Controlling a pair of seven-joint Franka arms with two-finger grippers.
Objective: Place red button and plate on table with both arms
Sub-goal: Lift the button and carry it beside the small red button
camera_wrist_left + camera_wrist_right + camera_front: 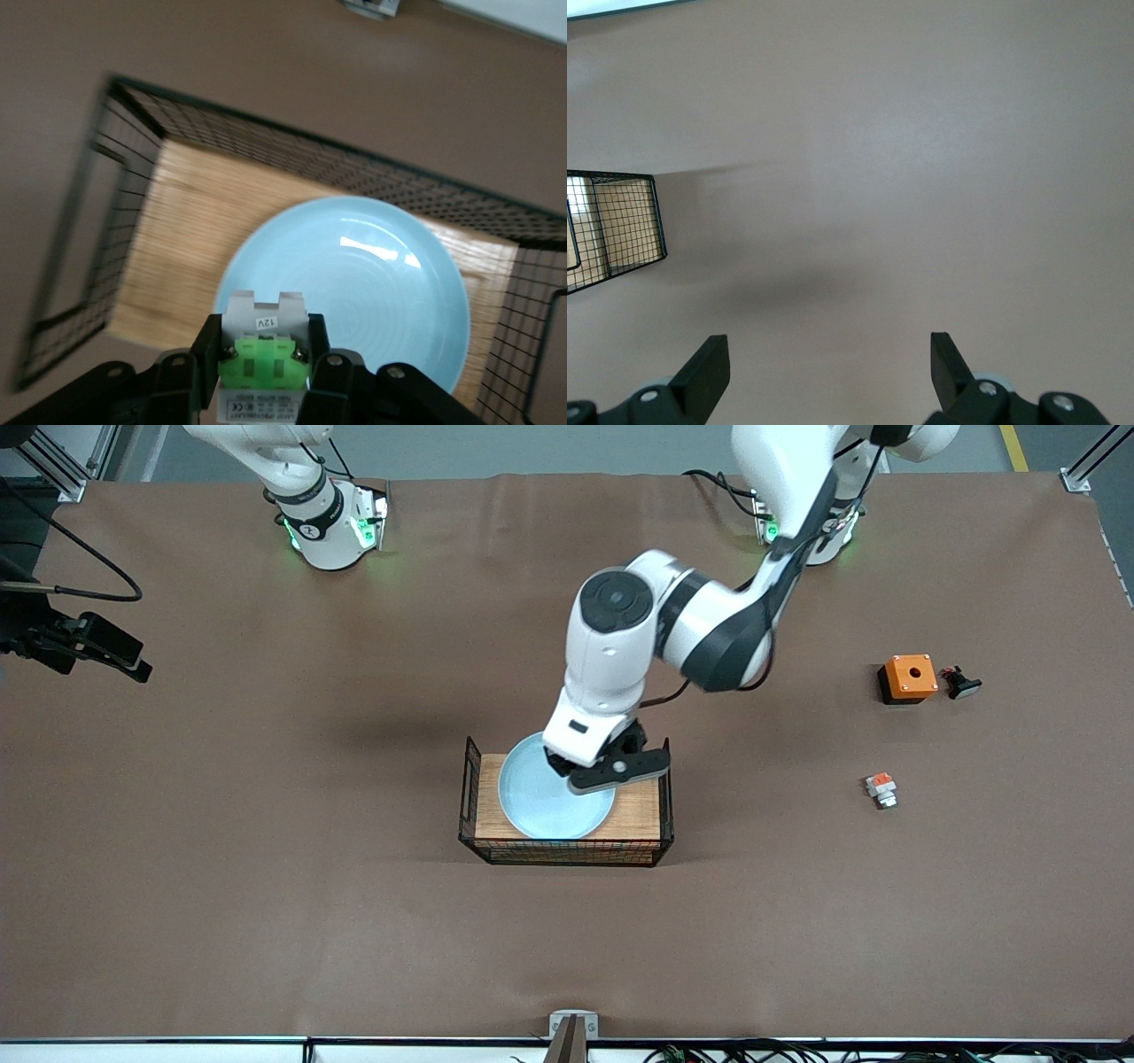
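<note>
The pale blue plate (540, 806) lies on the wooden board (640, 815) in the middle of the table (266, 824). My left gripper (567, 766) hangs high over the plate's edge on the robots' side. In the left wrist view the left gripper (263, 365) is shut on the red button (263, 350); its white-grey body and green block show between the fingers, over the plate (390, 301). The button is hidden in the front view. My right gripper (124, 660) waits open and empty over bare table toward the right arm's end, and shows in the right wrist view (828, 363).
The board has black wire ends (469, 797). Toward the left arm's end lie an orange box (908, 677), a black-bodied button with a pale head (961, 684) and a small part with an orange-red block (881, 788).
</note>
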